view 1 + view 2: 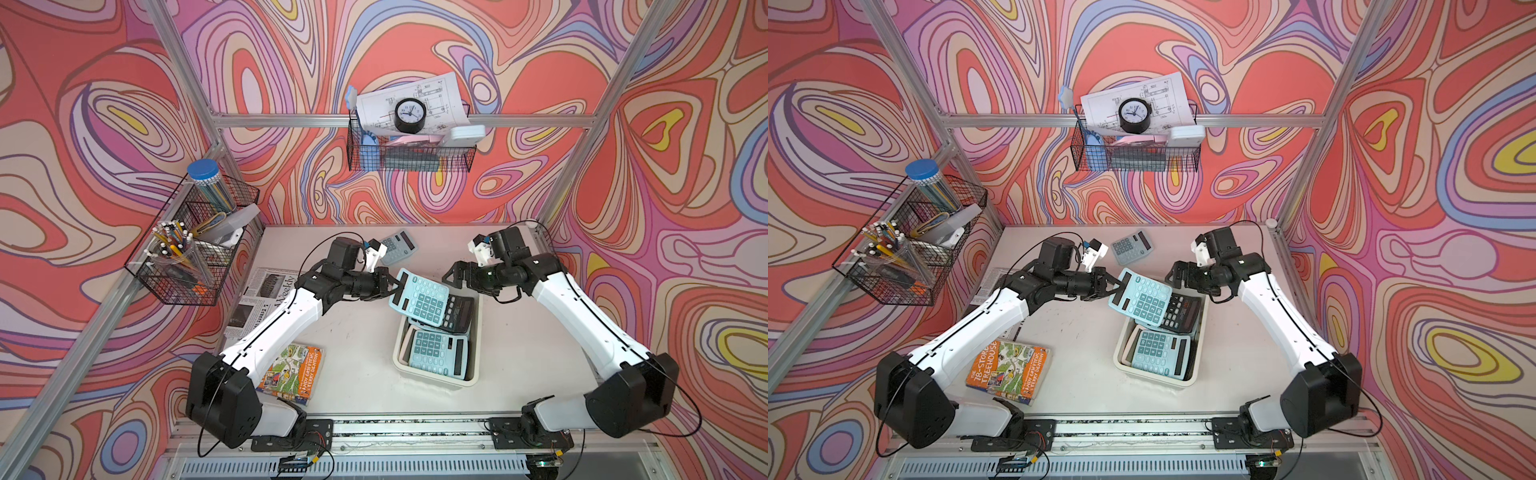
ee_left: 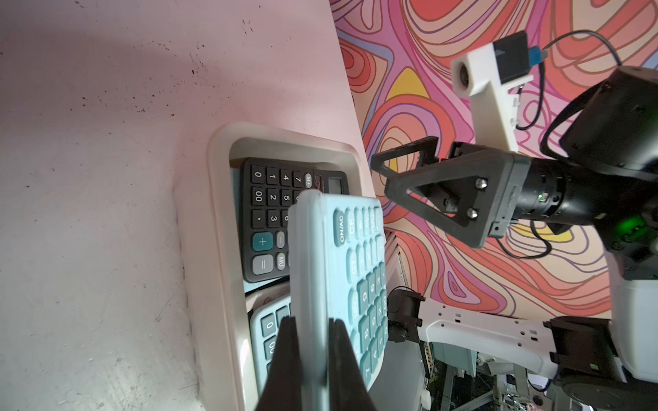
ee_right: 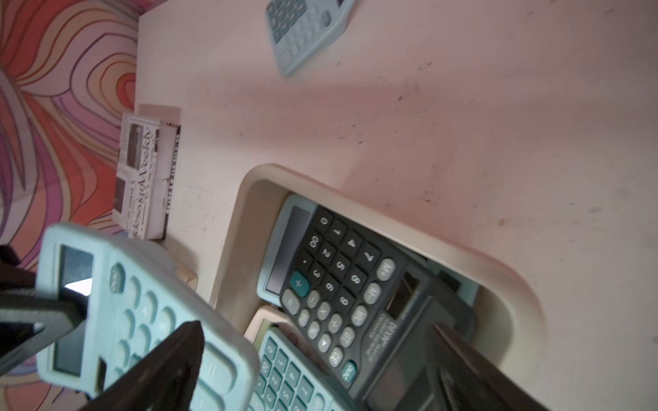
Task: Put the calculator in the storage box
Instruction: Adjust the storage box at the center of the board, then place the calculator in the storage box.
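Note:
My left gripper [image 1: 397,286] [image 1: 1119,286] [image 2: 313,320] is shut on the display end of a light blue calculator [image 1: 419,301] [image 1: 1142,301] [image 2: 341,270] [image 3: 135,313]. The calculator hangs tilted over the far end of the cream storage box [image 1: 432,380] [image 1: 1154,380] [image 2: 217,220] [image 3: 505,284]. Inside the box lie a black calculator [image 1: 459,313] [image 3: 341,277] and another light blue calculator [image 1: 436,351]. My right gripper [image 1: 451,276] [image 1: 1173,272] [image 2: 382,174] [image 3: 317,331] stands open just beyond the held calculator's free end, with nothing between its fingers.
A grey-blue calculator [image 1: 397,247] [image 3: 306,32] lies at the back of the table. A newspaper [image 1: 259,299] and a book [image 1: 293,368] lie to the left. Black wire baskets hang on the left wall [image 1: 195,249] and the back wall [image 1: 409,153].

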`<action>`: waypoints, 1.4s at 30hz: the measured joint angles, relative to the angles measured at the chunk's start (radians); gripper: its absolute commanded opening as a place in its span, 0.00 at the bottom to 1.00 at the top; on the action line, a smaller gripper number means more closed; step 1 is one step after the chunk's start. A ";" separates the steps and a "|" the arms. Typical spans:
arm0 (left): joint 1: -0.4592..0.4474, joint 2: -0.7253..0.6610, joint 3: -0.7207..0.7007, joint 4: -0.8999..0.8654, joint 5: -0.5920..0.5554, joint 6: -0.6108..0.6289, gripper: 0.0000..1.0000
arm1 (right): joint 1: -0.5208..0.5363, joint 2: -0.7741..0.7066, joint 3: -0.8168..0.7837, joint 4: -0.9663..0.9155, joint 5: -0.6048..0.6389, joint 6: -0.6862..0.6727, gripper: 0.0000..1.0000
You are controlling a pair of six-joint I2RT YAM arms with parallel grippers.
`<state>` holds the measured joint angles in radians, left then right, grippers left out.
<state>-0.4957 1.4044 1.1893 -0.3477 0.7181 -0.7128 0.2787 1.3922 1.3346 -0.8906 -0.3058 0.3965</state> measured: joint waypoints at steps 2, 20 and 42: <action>-0.033 0.018 0.018 0.011 -0.031 -0.013 0.00 | -0.022 -0.035 -0.014 0.000 0.059 0.012 0.98; -0.169 0.211 0.041 0.200 -0.214 -0.160 0.00 | -0.070 -0.122 -0.106 0.037 0.177 0.070 0.98; -0.169 0.183 0.089 0.094 -0.329 -0.102 0.69 | -0.070 -0.126 -0.183 0.087 0.109 0.071 0.98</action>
<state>-0.6643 1.5879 1.2785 -0.2539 0.3893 -0.8150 0.2089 1.2667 1.1511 -0.8032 -0.1970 0.4675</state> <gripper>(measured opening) 0.652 0.983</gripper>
